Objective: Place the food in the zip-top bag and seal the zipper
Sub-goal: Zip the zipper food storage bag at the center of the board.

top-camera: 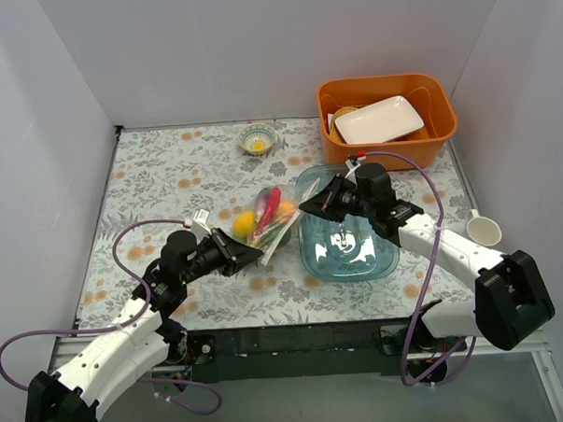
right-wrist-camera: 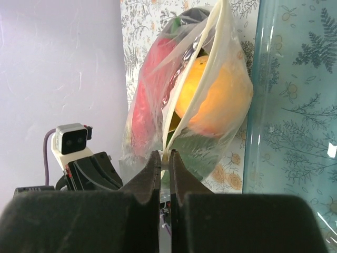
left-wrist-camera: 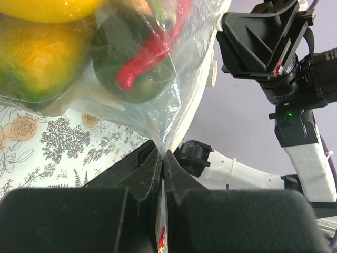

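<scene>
The clear zip-top bag (top-camera: 268, 219) lies between my two arms with the food inside: a yellow lemon (top-camera: 245, 222), a red chilli (top-camera: 272, 204) and orange and green pieces. My left gripper (top-camera: 258, 256) is shut on the bag's top corner (left-wrist-camera: 162, 138). In the left wrist view the chilli (left-wrist-camera: 150, 55) and an orange-green fruit (left-wrist-camera: 39, 52) press against the plastic. My right gripper (top-camera: 305, 207) is shut on the whitish zipper (right-wrist-camera: 190, 100) partway along it. In the right wrist view an orange fruit (right-wrist-camera: 218, 97) sits behind the zipper, whose two strips stand apart higher up.
The clear blue tray (top-camera: 346, 238) stands right of the bag, under my right arm. An orange bin (top-camera: 386, 119) with a white plate is at the back right. A small bowl (top-camera: 257, 138) sits at the back. A white cup (top-camera: 483, 228) stands at the right edge.
</scene>
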You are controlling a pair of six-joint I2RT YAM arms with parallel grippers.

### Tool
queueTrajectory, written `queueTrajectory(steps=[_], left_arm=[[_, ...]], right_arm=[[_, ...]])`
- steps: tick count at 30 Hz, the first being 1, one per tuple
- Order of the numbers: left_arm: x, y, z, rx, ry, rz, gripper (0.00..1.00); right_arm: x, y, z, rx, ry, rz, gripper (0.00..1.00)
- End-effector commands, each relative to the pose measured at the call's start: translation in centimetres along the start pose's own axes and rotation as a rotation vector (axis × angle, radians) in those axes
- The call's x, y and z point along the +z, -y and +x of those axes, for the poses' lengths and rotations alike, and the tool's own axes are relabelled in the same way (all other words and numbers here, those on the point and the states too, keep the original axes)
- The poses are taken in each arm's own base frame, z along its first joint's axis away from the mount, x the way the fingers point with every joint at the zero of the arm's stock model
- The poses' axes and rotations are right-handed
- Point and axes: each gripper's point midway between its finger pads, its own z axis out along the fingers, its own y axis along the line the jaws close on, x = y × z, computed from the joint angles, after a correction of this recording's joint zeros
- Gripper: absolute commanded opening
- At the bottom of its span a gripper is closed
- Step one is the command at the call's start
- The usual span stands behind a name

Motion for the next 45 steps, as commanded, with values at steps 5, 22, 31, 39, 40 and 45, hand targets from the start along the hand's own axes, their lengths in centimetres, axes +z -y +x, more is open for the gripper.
queueTrajectory(steps=[5,22,31,39,40,45], left_arm=[[-0.9,-0.5,0.1,-0.003,0.009,-0.02,0.0],[-1.3,-0.6,0.4,-0.003,0.004,-0.012,0.0],[-0.7,-0.3,0.4,-0.005,-0.011,0.013,0.0],[-0.3,-0.2,0.5,-0.007,-0.023,0.027,0.0],[-0.3,0.0,0.4,-0.005,-0.022,0.032,0.0],[-0.3,-0.1,0.4,-0.008,-0.02,0.032,0.0]], right_arm=[[-0.1,-0.2,-4.0,0.014,0.146,-0.015,0.07],[0.1,2.4,-6.3,0.064,0.26,0.065,0.08],[0.2,2.0,-4.8,0.077,0.188,0.01,0.18],[-0.1,1.9,-4.3,0.086,0.168,0.001,0.31],[-0.1,1.9,-4.2,0.085,0.165,0.0,0.3],[-0.1,1.5,-4.2,0.082,0.158,-0.016,0.3]])
